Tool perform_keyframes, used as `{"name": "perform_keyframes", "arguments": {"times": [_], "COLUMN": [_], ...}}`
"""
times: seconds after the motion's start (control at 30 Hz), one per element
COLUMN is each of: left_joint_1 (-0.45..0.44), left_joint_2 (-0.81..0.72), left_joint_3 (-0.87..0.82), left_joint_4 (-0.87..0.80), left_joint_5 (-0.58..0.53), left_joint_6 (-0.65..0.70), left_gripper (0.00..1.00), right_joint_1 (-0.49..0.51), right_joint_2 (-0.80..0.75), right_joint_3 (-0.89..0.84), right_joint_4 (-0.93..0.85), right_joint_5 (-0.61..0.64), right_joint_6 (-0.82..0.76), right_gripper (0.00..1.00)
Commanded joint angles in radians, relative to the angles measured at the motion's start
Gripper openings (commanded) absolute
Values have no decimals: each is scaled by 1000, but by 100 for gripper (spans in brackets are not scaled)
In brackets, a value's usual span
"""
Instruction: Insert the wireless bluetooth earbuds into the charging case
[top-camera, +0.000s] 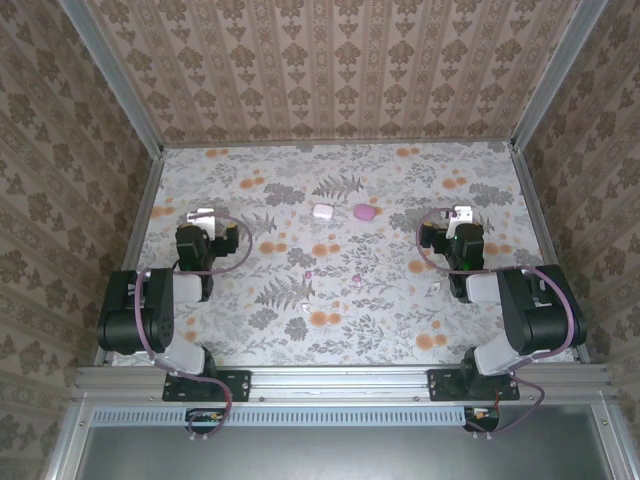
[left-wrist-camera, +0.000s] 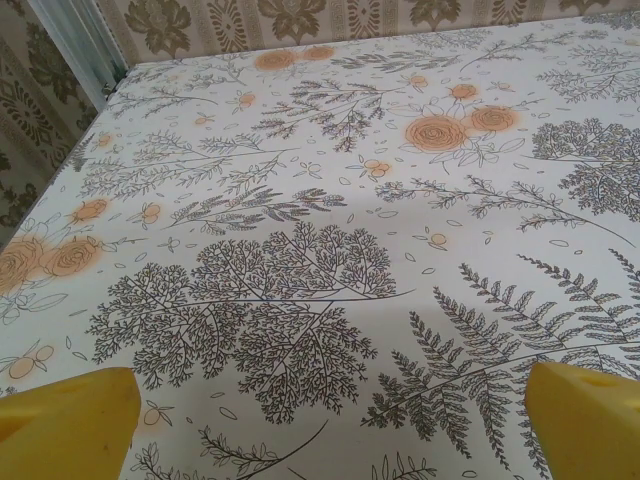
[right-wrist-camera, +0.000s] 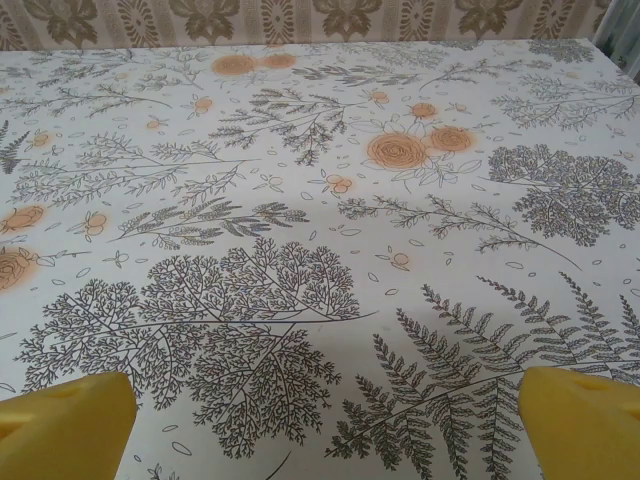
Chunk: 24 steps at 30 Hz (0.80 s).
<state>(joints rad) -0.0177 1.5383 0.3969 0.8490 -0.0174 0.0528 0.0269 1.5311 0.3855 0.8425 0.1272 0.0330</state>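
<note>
Two pebble-like charging cases sit side by side toward the far middle of the table (top-camera: 400, 330): a white case (top-camera: 322, 212) and, just to its right, a pink case (top-camera: 364, 212); whether their lids are up I cannot tell from here. Nearer the arms, on the open cloth between them, lie what I take for the earbuds (top-camera: 307, 274); a second bud (top-camera: 356, 278) lies to the right of that one, and a pale bud (top-camera: 437, 287) lies closer to the right arm. All four are too small to say which way they face.

The left gripper (top-camera: 203, 216) and right gripper (top-camera: 461, 213) hover at either side, well apart from cases and buds. In each wrist view the yellow fingertips (left-wrist-camera: 65, 425) stand wide apart at the lower corners, with only flowered print between them; the right pair (right-wrist-camera: 60, 425) looks the same.

I would judge the buds very light, hard and glossy, so apt to squirt out of a pinch. I would take one across its thickest part, low to the cloth, closing gently. The cases look light too, and may slide unless the other gripper steadies them.
</note>
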Motion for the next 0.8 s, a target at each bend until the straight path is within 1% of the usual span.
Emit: {"name": "perform_keyframes", "arguments": {"times": [0.0, 0.63, 0.77], "left_joint_1": [4, 6, 0], "left_joint_2": [-3, -3, -4], "left_joint_3": [13, 13, 10], "left_joint_4": [-9, -11, -7], "left_joint_5": [20, 21, 11], "left_joint_6": [1, 1, 5], "left_gripper": [100, 100, 100], "right_joint_1": [6, -2, -1], "right_joint_2": [0, -1, -5], "right_joint_3": [15, 17, 23], "right_joint_4": [27, 21, 9], "right_joint_5": [11, -6, -57], "right_joint_6": [8, 10, -13], "right_gripper": [100, 100, 100]}}
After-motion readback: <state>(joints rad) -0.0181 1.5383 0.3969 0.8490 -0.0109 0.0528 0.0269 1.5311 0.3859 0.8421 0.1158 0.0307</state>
